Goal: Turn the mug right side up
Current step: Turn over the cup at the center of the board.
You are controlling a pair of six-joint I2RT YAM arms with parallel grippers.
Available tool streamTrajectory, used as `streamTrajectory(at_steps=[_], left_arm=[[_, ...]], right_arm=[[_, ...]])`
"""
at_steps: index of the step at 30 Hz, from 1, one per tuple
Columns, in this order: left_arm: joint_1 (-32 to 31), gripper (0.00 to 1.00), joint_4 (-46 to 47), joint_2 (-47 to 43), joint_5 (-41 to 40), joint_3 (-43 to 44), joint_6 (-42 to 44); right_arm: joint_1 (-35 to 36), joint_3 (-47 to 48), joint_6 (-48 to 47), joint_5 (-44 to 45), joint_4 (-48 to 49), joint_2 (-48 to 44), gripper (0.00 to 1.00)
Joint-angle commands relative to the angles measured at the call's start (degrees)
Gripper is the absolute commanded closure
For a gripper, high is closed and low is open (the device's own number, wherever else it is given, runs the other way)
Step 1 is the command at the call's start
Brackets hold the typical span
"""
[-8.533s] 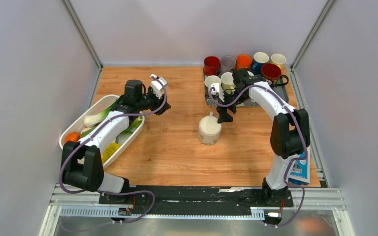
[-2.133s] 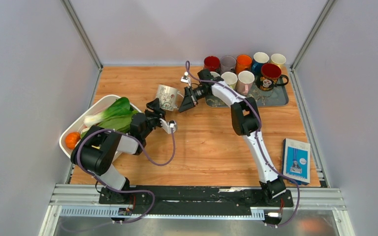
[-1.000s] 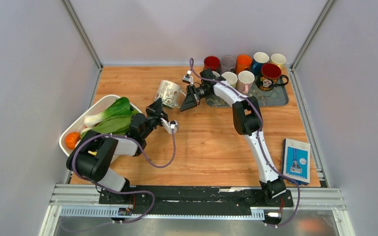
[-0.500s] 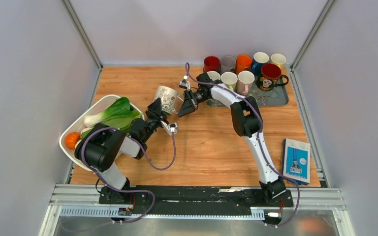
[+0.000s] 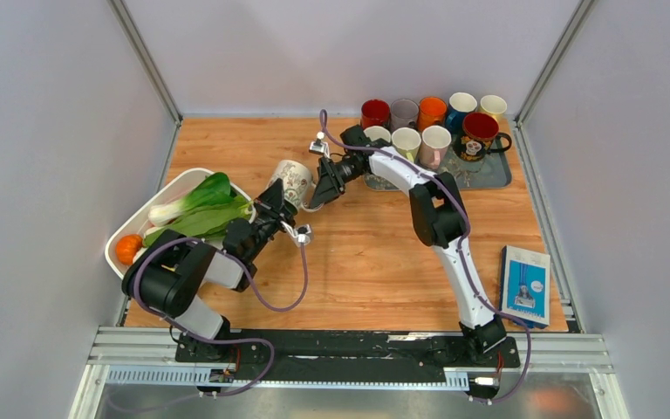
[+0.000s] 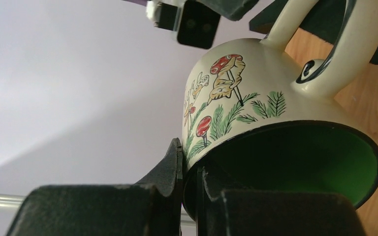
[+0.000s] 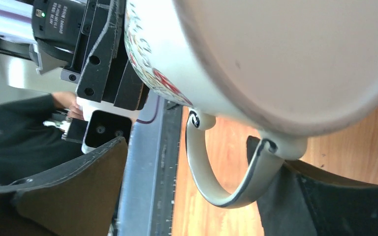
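The mug is cream with painted mushrooms and a green inside. It is held in the air, tilted, above the wooden table left of centre. My left gripper is shut on its rim. In the left wrist view one finger is outside the wall and one inside the mug. My right gripper is open at the mug's handle. In the right wrist view the handle hangs between the spread fingers, close to the right finger, and the mug's bare base fills the top.
A tray with several upright mugs stands at the back right. A white dish of vegetables sits at the left edge. A blue and white carton lies at the near right. Grey walls close in on three sides.
The mug, once upside down on the table, is now in the air in my left gripper. In the last second it moved slightly down and left, and my right gripper followed.
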Motion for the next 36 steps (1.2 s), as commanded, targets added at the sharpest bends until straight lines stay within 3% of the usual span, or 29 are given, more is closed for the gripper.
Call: streamTrajectory(at_steps=[1,5,9,11,14,15,16,18,22,24,30,33,36], left_arm=[[-0.33,1.00,11.09,-6.04,0.61,-0.35,0.40],[-0.58,1.00,7.55,-8.85,-1.90,-0.45,-0.83],[-0.78,1.00,-3.60,-14.30,-3.83,0.51,-4.87],[-0.79,1.00,-14.51,-18.60,-4.25,2.79,-8.07],[-0.79,1.00,-44.53,-26.61,-2.54,8.97,-14.08],[-0.79,1.00,-50.14,-28.37,-0.82,12.66,-17.76],[-0.79,1.00,-59.79,-28.92,0.00,14.34,-19.89],[-0.79,1.00,-70.51,-29.69,1.96,19.00,-27.02],[-0.78,1.00,-90.35,-27.72,10.66,29.42,-35.07],[-0.79,1.00,-95.81,-25.85,12.59,33.51,-38.89],[-0.76,1.00,-107.34,-16.74,13.34,45.34,-47.81],[-0.79,1.00,-111.67,-12.00,13.95,50.40,-49.43],[-0.77,1.00,-114.02,-9.00,13.55,54.46,-51.71]], right_arm=[[-0.04,3.36,-3.98,3.69,0.60,-4.45,0.01],[-0.36,5.65,-5.48,9.99,-0.56,-5.99,0.00],[-0.54,9.33,-11.72,19.02,-2.24,-8.77,0.00],[-0.65,12.16,-15.07,22.76,-3.49,-10.07,0.00],[-1.09,14.43,-19.27,26.55,-3.87,-12.97,0.00],[-1.34,13.81,-21.50,27.68,-3.68,-14.38,0.00],[-1.41,11.84,-23.49,29.28,-3.14,-16.35,0.00],[-1.63,5.61,-25.22,34.74,1.23,-21.27,0.00],[-3.90,-15.14,-24.01,39.85,19.60,-35.77,0.00],[-4.83,-21.63,-25.14,39.47,23.83,-39.92,0.00],[-5.28,-35.08,-39.32,34.60,20.94,-47.76,0.00],[-3.97,-36.66,-49.34,33.29,13.33,-47.69,0.06],[-3.06,-36.19,-52.31,33.95,10.40,-45.96,0.14]])
